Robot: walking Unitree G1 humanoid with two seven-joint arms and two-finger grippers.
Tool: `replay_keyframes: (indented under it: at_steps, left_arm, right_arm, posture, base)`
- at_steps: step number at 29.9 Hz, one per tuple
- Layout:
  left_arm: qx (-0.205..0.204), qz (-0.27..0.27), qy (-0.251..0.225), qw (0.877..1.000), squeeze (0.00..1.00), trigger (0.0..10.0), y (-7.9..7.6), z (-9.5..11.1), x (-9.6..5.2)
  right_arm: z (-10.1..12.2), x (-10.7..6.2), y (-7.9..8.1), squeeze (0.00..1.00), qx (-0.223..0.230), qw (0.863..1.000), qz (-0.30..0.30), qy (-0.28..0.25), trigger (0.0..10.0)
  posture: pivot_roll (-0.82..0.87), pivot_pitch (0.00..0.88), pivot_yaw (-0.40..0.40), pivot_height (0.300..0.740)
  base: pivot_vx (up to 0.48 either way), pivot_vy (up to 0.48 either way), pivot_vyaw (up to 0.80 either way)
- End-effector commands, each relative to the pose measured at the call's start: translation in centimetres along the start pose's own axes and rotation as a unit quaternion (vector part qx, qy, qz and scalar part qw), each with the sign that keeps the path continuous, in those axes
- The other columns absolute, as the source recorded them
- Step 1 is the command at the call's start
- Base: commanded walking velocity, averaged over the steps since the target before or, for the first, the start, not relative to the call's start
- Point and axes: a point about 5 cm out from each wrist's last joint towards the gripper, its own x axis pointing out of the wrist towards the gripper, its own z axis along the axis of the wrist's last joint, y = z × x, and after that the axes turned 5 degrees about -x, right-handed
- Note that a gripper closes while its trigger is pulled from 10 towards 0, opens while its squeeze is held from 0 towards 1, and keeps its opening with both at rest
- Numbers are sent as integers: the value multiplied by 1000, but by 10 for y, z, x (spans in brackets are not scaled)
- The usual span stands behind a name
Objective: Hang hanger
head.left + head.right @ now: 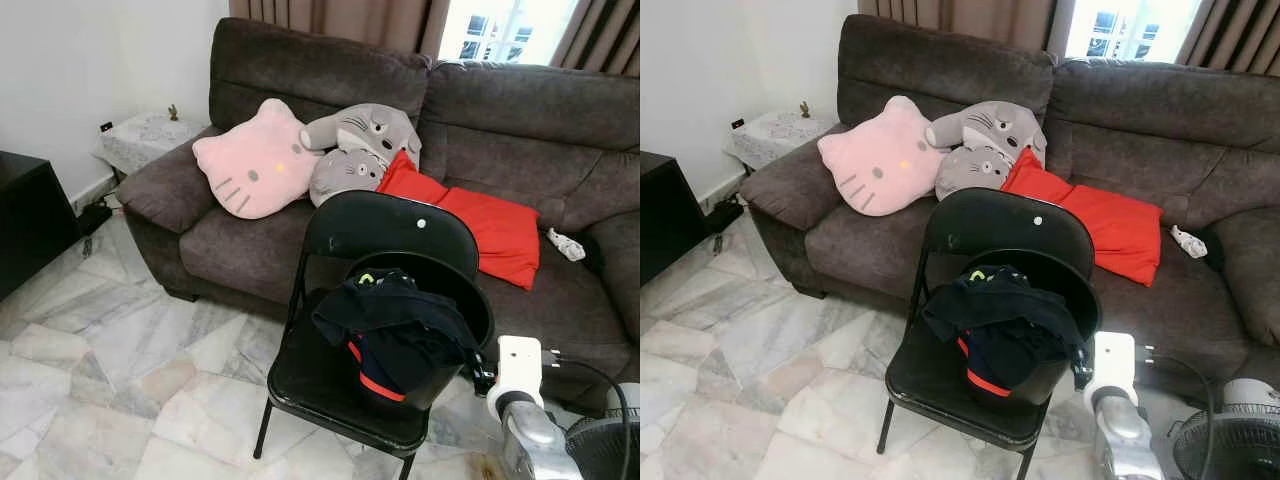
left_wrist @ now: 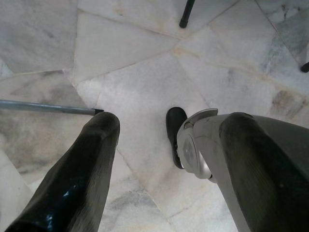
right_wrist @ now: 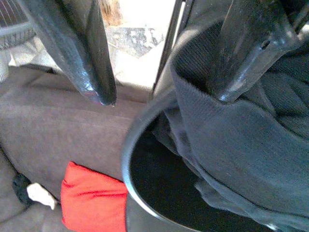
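A dark brown fabric sofa (image 1: 300,240) is standing at the far side. Near it, a black folding metal chair (image 1: 390,225) is carrying a round black bucket (image 1: 455,300) with soft, limp dark clothing (image 1: 400,320) draped over it. No hanger can be made out. The right gripper (image 3: 159,72) is reaching in with fingers parted, one touching cloth at the rim. The left gripper (image 2: 169,164) is hanging open.

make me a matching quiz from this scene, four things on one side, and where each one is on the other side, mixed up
Things:
1. pink cat cushion
2. red cushion
3. black bucket
4. right gripper

Places:
A. on the folding chair seat
B. at the bucket's rim, by the dark clothes
C. against the sofa's left armrest
D. on the sofa seat, behind the chair back

Pairs: 1-C, 2-D, 3-A, 4-B
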Motion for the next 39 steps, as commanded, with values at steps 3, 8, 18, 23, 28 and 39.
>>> replay_keyframes:
  at_steps: [3, 8, 18, 23, 28, 39]
  left_arm:
    - [3, 2, 20, 1000, 0, 10000, 2, -8, -2]
    - [2, 2, 23, 1000, 0, 10000, 2, -10, -3]
    - [1, -2, 25, 1000, 0, 10000, 1, -12, -4]
    - [1, -3, 26, 1000, 0, 10000, 0, -12, -3]
    - [3, -2, 28, 1000, 0, 10000, 0, -14, -4]
    - [3, 2, 32, 999, 0, 10000, 3, -16, -5]
  right_arm:
    - [9, 3, 3, 0, -24, 999, 11, -20, 10000]
    - [11, 4, 4, 0, -16, 1000, 9, -21, 10000]
    - [-1, 4, -10, 0, -29, 997, -65, 29, 10000]
    - [-15, 2, -8, 0, -28, 996, -51, 65, 10000]
    - [-9, 4, -4, 0, -39, 997, -47, 47, 10000]
    - [22, 12, 7, 0, -41, 998, -24, -33, 10000]
  posture:
    - [39, 0, -25, 740]
    - [42, 0, -25, 740]
    - [44, 0, -23, 740]
    - [45, 0, -19, 740]
    - [47, 0, -15, 740]
    - [57, 0, -10, 740]
  base:
    - [0, 0, 0]
    - [0, 0, 0]
    - [0, 0, 0]
    - [0, 0, 0]
    - [0, 0, 0]
    - [0, 0, 0]
